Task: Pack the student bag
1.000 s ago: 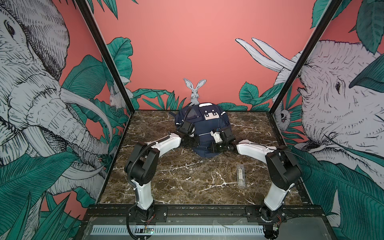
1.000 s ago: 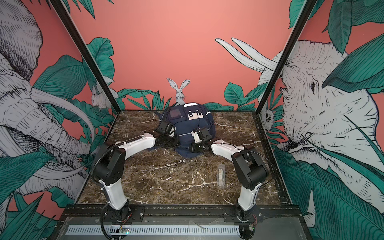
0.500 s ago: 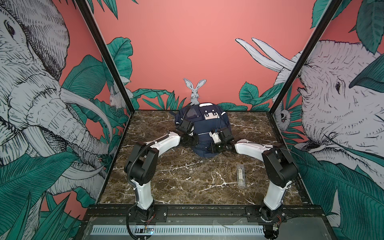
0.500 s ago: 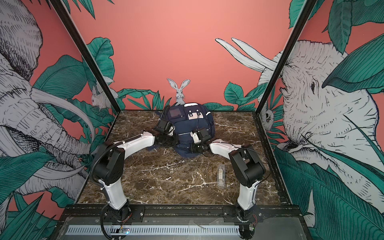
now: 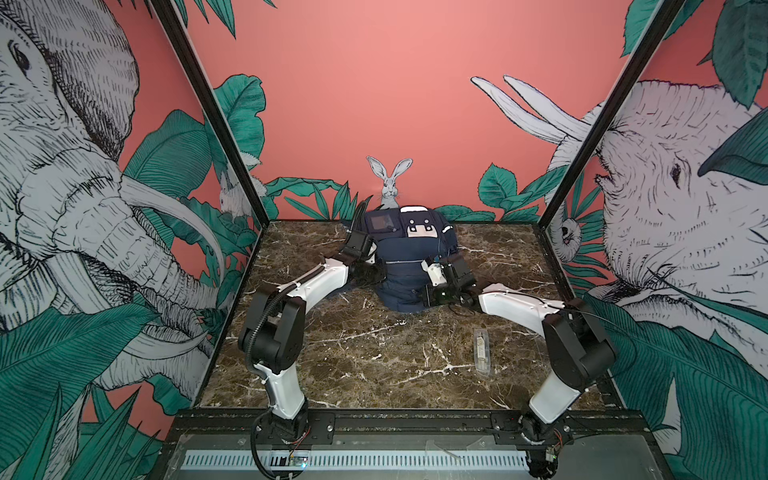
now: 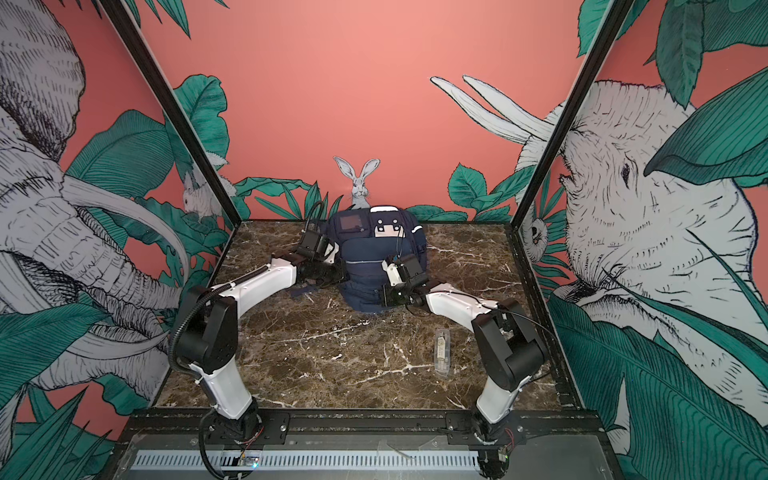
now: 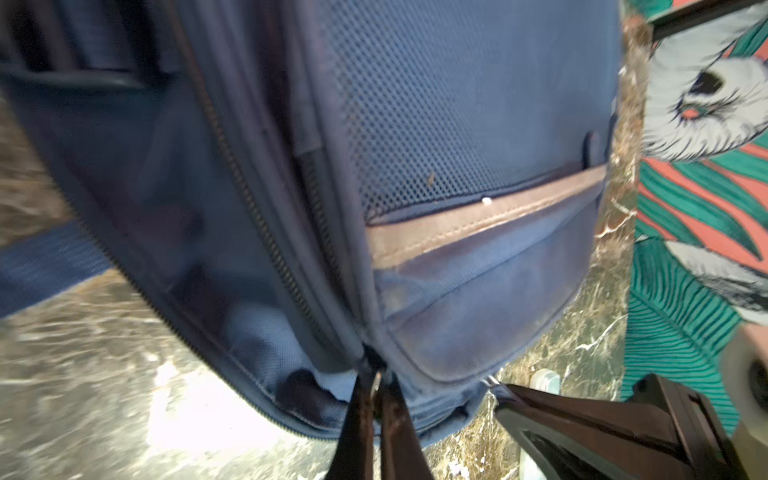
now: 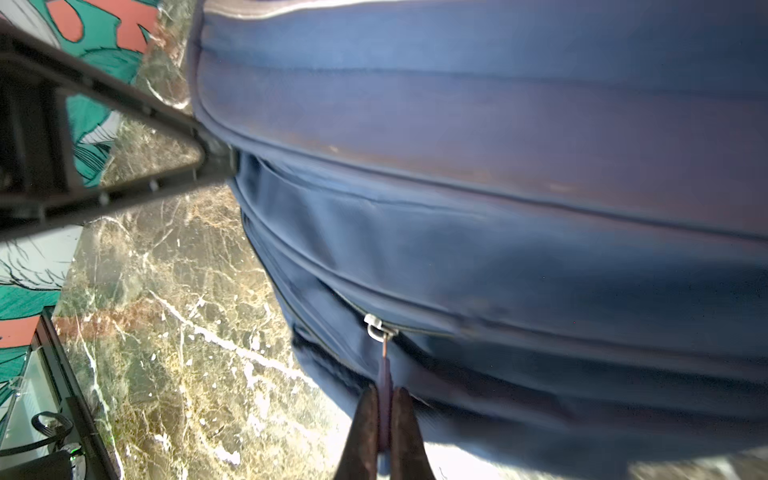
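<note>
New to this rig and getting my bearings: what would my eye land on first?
The navy student bag sits at the back of the marble table, a tool at each side. The right tool is shut on its zipper pull; the left tool pinches the bag's opposite zipper edge. A small clear case lies alone on the table's right front.

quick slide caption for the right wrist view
The right end effector, shut on the zipper pull of the navy student bag
</note>
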You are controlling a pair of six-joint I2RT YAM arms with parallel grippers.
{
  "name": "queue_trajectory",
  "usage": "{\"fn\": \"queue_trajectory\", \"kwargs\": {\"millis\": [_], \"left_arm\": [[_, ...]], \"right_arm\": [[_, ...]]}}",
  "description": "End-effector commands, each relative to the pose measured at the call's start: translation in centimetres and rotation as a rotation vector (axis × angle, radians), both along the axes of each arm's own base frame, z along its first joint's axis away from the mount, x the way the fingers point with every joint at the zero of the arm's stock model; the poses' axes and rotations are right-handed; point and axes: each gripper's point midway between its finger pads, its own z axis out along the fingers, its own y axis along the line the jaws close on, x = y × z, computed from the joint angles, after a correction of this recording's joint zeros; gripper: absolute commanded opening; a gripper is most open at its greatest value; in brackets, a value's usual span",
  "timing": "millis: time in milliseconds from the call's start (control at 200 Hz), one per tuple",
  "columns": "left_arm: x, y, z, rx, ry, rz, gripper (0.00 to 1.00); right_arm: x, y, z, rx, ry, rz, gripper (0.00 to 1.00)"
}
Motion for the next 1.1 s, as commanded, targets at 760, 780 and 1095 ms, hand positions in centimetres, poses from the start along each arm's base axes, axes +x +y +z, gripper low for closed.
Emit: {"fn": "queue_trajectory", "kwargs": {"millis": [760,780,1095], "left_arm": [[8.1,2.1,3.0,-0.088,-0.101,0.117,0.13],[8.3,2.0,3.2,-0.087,-0.102,0.112,0.17],[4.3,3.9,3.3,0.004,-0.083,0.075,0.51]], "right_arm": [[-5.8,1.4,-1.3,0.02,0.074,0.089,0.0],[-5.9,1.9,-1.8,0.018,0.086,0.096,0.0],[-5.4,5.9,-0.2,0.074,0.069,0.156,0.0]]}}
